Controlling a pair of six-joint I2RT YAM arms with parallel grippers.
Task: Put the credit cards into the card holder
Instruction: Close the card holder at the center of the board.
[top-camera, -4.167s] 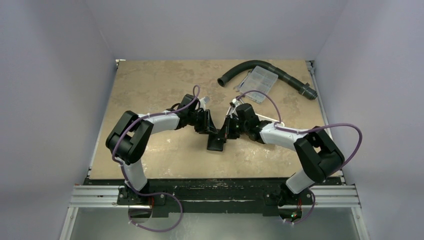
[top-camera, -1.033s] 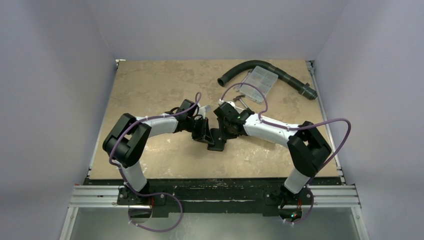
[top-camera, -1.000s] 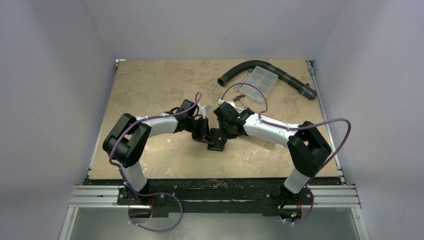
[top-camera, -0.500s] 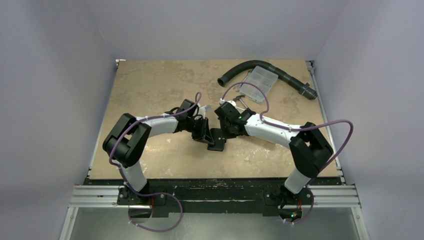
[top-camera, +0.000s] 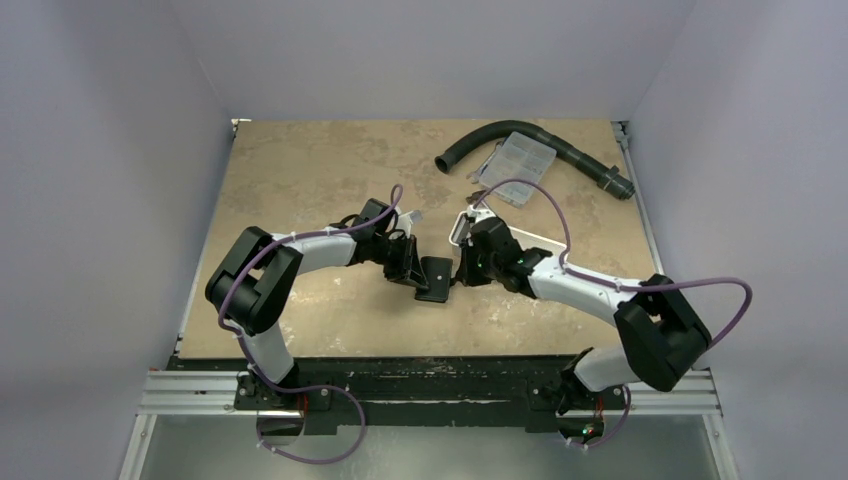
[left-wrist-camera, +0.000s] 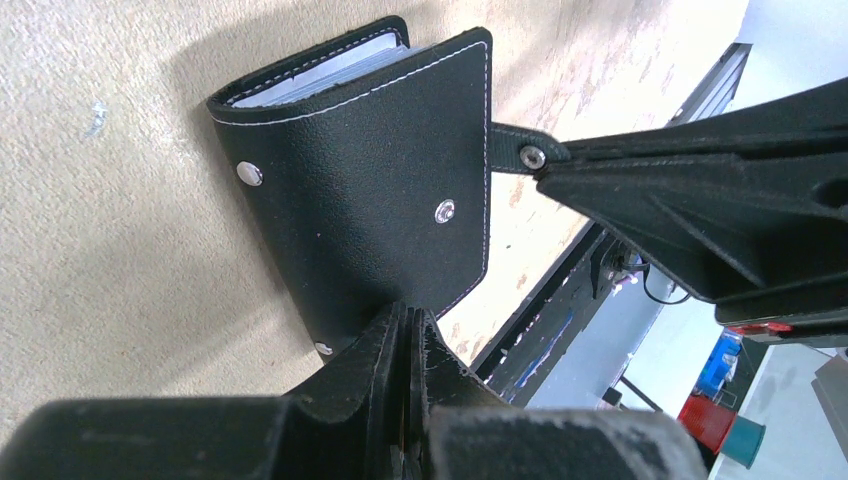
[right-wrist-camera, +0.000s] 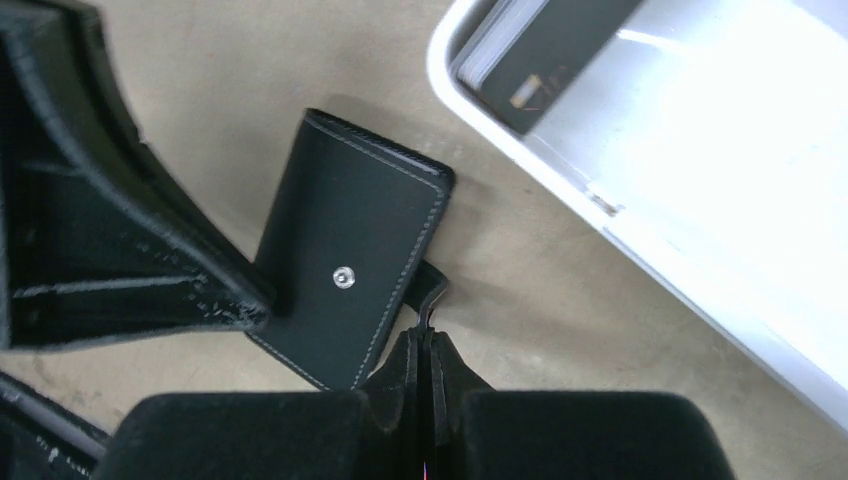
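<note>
Where the task's thing is: the card holder (left-wrist-camera: 365, 190) lies folded shut on the table (top-camera: 300, 170), between the two arms and just in front of the white tray (right-wrist-camera: 720, 160)
Left fingers (left-wrist-camera: 385, 345): pressed together on the holder's lower edge, a thin pinch right at the corner as far as I can see
Right fingers (right-wrist-camera: 398, 378): closed on the little strap (left-wrist-camera: 505, 150) that sticks out from the holder's side, its snap undone
Slip risk: I'd worry most about that corner pinch; if the right arm tugs the strap harder than the left can hold, the holder may slide out or spin on the table instead of opening
Strap risk: the strap is narrow and only its tip is caught, so a sideways pull could let it pop free
Flap risk: both arms are busy with the holder while a card waits elsewhere; once one lets go to fetch it, the cover may well fall shut
Card holder contents: pale sleeve edges show between the covers from the left wrist view; whether any card sits inside I cannot tell
White tray contents: a stack of cards, the front one dark, in the corner nearest the holder; the rest is washed out by glare
Clear compartment box (top-camera: 522, 156): far back on the table against a black hose (top-camera: 470, 143); its contents are too small to make out
</note>
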